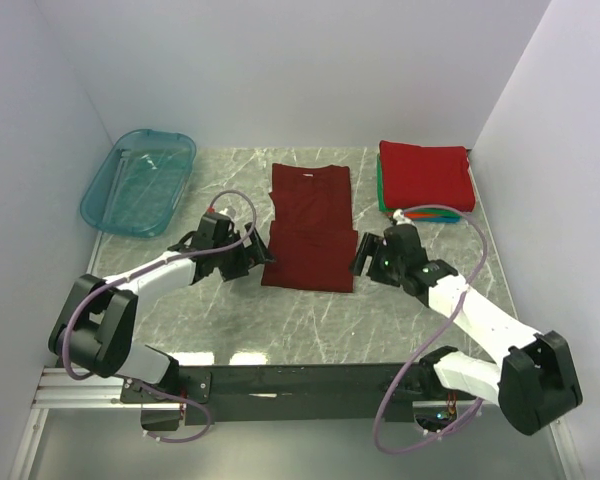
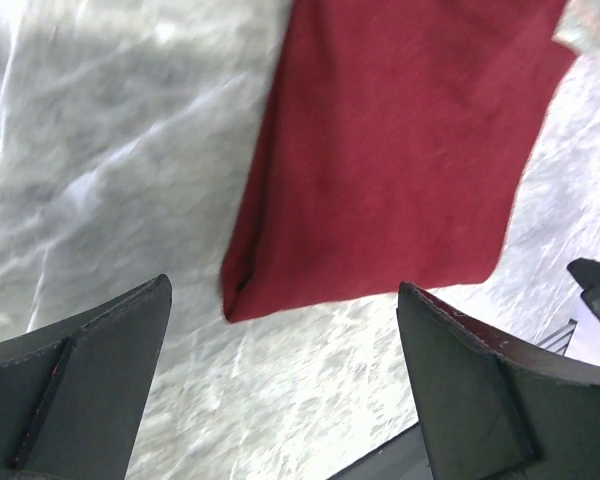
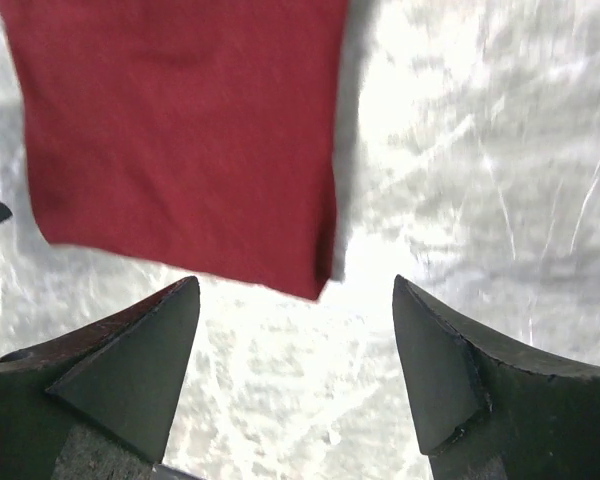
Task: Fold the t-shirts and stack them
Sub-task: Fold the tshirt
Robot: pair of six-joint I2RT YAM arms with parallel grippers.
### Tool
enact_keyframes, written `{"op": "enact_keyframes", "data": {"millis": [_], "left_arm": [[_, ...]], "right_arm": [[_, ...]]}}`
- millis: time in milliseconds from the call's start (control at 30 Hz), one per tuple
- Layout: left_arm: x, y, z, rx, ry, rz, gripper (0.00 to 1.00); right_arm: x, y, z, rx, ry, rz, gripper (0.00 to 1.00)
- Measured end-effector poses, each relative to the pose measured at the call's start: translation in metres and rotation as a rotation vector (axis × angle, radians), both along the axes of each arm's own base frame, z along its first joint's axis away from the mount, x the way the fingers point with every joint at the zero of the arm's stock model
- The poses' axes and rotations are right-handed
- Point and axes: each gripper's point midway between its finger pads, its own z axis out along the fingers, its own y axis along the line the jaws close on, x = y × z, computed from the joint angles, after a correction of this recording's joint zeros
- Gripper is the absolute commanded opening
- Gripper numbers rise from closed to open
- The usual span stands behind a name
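Observation:
A dark maroon t-shirt [image 1: 310, 228] lies flat mid-table, folded into a long strip. My left gripper [image 1: 253, 252] hovers open at the strip's near left corner, and my right gripper [image 1: 362, 256] stands open at its near right corner. In the left wrist view the maroon t-shirt [image 2: 390, 150] ends just beyond the open left gripper [image 2: 285, 320], only marble between the fingers. The right wrist view shows the shirt's corner [image 3: 180, 130] ahead of the open right gripper [image 3: 295, 310]. Folded t-shirts are stacked at the back right, bright red [image 1: 425, 175] on top, with green, orange and blue edges below.
A translucent teal tub [image 1: 140, 180] sits at the back left by the wall. White walls close in the marble table [image 1: 310, 320] on the left, back and right. Cables loop from both arms.

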Motion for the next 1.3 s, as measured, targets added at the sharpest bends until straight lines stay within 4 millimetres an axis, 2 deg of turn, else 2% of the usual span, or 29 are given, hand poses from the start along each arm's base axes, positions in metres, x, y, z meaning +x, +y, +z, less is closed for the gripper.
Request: {"op": "enact_keyframes", "data": {"millis": [133, 367, 467, 600, 633, 700, 733, 800, 867, 1300], "left_arm": [[-0.008, -0.001, -0.009, -0.017, 0.023, -0.005, 0.95], [-0.014, -0.004, -0.028, -0.04, 0.07, -0.005, 0.57], [-0.018, -0.003, -0.037, -0.035, 0.096, 0.0, 0.47], [-0.019, -0.003, -0.043, -0.035, 0.108, -0.002, 0.45], [-0.019, -0.004, -0.043, -0.037, 0.107, -0.003, 0.38], [-0.017, -0.005, -0.045, -0.04, 0.106, -0.004, 0.32], [-0.018, -0.005, -0.047, -0.041, 0.112, -0.005, 0.23], [-0.017, -0.007, -0.049, -0.045, 0.117, -0.009, 0.15], [-0.019, -0.008, -0.051, -0.051, 0.125, -0.019, 0.01], [-0.025, -0.01, -0.051, -0.068, 0.121, -0.033, 0.01]], "right_arm": [[-0.018, -0.003, -0.017, 0.017, 0.036, 0.002, 0.84], [-0.028, -0.001, -0.03, 0.042, 0.069, 0.001, 0.84], [-0.027, -0.001, -0.029, 0.047, 0.066, -0.002, 0.83], [-0.025, 0.001, -0.029, 0.055, 0.061, 0.0, 0.83], [-0.024, 0.001, -0.03, 0.057, 0.06, 0.0, 0.82], [-0.025, 0.002, -0.033, 0.057, 0.071, 0.004, 0.81], [-0.026, 0.003, -0.036, 0.056, 0.08, 0.006, 0.81], [-0.026, 0.005, -0.039, 0.059, 0.092, 0.013, 0.81], [-0.027, 0.005, -0.042, 0.059, 0.103, 0.016, 0.8], [-0.032, 0.013, -0.062, -0.016, 0.157, 0.14, 0.72]]}}
